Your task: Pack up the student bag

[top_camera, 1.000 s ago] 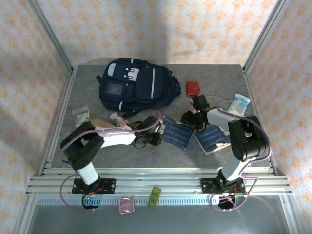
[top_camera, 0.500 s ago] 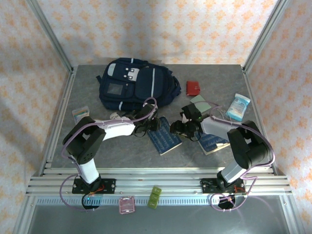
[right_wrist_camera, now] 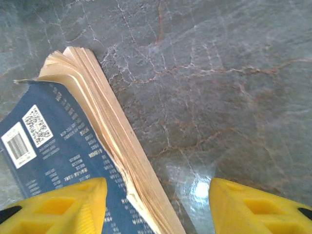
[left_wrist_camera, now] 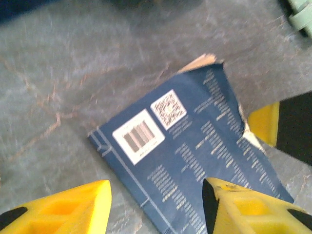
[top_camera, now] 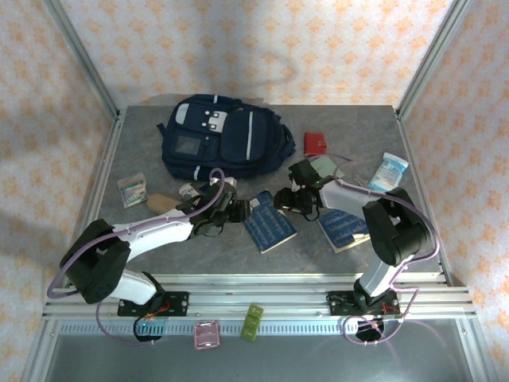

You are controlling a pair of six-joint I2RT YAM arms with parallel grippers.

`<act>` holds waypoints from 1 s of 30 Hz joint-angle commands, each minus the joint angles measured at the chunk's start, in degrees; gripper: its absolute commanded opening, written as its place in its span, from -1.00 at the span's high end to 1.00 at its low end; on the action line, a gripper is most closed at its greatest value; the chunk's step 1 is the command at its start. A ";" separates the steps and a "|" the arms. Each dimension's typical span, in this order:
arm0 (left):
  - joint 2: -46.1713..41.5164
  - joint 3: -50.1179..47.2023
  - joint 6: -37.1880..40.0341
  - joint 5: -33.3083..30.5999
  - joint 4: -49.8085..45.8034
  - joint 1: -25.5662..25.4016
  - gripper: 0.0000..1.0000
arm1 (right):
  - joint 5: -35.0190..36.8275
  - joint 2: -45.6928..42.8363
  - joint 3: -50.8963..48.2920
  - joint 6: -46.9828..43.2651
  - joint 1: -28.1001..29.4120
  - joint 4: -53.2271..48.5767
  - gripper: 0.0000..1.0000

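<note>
The student bag (top_camera: pixel 219 147) is a navy backpack lying flat at the back left of the table. A flat blue book (top_camera: pixel 269 224) lies in front of it, between both grippers. My left gripper (top_camera: pixel 233 211) stands open at the book's left edge. In the left wrist view the book's back cover (left_wrist_camera: pixel 185 161) with its barcode lies under the open gripper (left_wrist_camera: pixel 156 209), one finger (left_wrist_camera: pixel 248 209) over the cover. My right gripper (top_camera: pixel 288 203) is open at the book's right side. In the right wrist view it (right_wrist_camera: pixel 156 204) straddles the book's page edge (right_wrist_camera: pixel 122 146).
A second blue book (top_camera: pixel 346 228) lies under the right arm. A red wallet (top_camera: pixel 316 143), a pale green item (top_camera: pixel 324 166) and a tissue pack (top_camera: pixel 390 171) lie at the back right. A small packet (top_camera: pixel 131 189) lies at the left. Bare table (top_camera: pixel 199 251) runs along the front.
The blue book slid left and turned, then stayed put. My left gripper opened wider and drew back to the book's left edge. The right gripper followed the book leftward.
</note>
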 commanded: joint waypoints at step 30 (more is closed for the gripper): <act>11.01 -3.00 -6.15 17.01 33.14 -0.17 0.06 | -1.59 3.75 -7.67 3.39 1.77 5.21 0.93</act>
